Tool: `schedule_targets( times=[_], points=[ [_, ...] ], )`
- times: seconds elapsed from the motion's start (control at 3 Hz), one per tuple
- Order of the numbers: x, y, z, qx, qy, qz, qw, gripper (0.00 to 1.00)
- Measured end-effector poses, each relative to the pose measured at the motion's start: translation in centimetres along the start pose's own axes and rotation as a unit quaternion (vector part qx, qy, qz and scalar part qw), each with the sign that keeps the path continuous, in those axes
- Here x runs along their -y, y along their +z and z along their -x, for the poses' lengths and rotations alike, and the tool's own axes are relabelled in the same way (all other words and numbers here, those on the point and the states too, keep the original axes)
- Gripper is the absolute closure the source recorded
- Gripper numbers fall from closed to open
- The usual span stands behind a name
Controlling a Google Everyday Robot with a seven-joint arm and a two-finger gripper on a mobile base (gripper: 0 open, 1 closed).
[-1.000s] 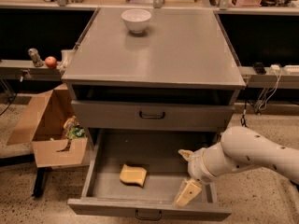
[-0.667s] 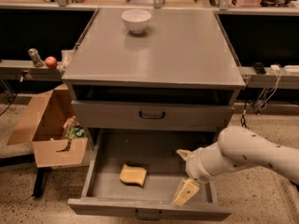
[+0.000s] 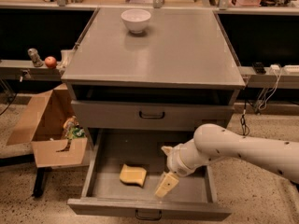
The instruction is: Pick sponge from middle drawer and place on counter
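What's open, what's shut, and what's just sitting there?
middle drawer: pulled open.
upper drawer: shut.
sponge: lying loose in the middle drawer, not held.
gripper: open, inside the middle drawer, right of the sponge, not touching it.
bowl: upright on the counter.
box: flaps open.

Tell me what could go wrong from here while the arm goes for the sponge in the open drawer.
1. The gripper, open inside the middle drawer, sits beside the sponge; a sideways approach might push the flat sponge rather than pinch it.
2. Lifting out, the arm could clip the drawer front above.
3. The bowl stands on the counter; place away from it.
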State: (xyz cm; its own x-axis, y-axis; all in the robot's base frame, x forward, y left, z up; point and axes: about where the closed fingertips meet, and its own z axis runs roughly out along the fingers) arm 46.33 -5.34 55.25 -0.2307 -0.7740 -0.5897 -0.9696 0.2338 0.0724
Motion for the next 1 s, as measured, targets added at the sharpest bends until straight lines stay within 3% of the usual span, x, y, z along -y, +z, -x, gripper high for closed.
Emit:
schedule_targets(
  times=[0.67, 1.0],
  points=[
    [2.6, 7.2, 6.5, 0.031, 0.028, -0.006, 0.9991, 0.00],
    [2.6, 7.2, 6.5, 0.031, 0.028, -0.006, 0.9991, 0.00]
  ],
)
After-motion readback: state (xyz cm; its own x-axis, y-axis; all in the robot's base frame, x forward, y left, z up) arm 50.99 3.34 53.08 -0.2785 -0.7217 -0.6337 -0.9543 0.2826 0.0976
